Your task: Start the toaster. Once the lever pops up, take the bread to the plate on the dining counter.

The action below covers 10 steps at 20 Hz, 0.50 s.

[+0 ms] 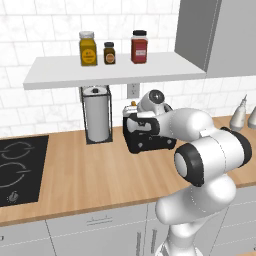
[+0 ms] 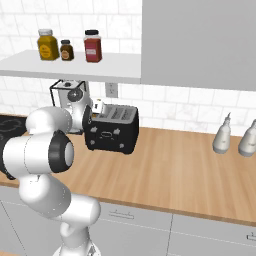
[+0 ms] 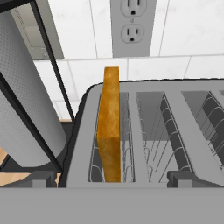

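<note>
Toaster point(image 2: 112, 131) on wood counter point(image 2: 180, 170), arm point(image 2: 47, 150) at its left end. Two pale bottles point(image 2: 235, 135) far right. Three jars point(image 2: 67, 47) on shelf point(image 2: 75, 67) above.

bread point(image 3: 111, 127) in toaster point(image 2: 112, 131), paper-towel roll point(image 1: 96, 117) left

Toaster point(image 2: 111, 131): black, white front markings, grey top. Bread point(image 3: 110, 124): golden-orange crust. Table point(image 1: 100, 172): light wood grain. Paper towel point(image 1: 96, 115): white, dotted, in black frame. Wall point(image 1: 40, 35): white marbled tiles. 3 jars point(image 1: 109, 48): yellow, brown, red.
</note>
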{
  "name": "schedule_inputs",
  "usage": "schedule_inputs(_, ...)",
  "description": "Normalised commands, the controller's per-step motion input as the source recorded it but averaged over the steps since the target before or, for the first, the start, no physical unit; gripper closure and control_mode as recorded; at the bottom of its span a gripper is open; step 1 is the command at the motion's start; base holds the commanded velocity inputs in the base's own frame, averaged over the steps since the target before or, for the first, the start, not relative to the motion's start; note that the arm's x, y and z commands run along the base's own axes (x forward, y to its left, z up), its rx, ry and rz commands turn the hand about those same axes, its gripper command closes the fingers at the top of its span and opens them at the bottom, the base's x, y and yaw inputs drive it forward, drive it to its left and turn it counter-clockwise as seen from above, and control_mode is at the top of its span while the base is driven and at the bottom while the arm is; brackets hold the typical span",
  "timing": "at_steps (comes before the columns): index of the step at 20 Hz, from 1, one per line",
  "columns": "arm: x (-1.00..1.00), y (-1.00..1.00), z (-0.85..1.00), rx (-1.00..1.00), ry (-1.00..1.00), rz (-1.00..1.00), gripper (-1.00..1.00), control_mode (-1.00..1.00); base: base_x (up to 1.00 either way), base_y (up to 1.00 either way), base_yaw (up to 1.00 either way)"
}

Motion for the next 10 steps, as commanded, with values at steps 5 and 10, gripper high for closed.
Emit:
schedule_inputs(5, 0.0, 0.0, 0.0, 0.0, 0.0, 0.0, -1.0, -1.0, 0.0, 0.0, 0.0)
schedule_inputs(10, 0.0, 0.0, 0.0, 0.0, 0.0, 0.0, -1.0, -1.0, 0.0, 0.0, 0.0)
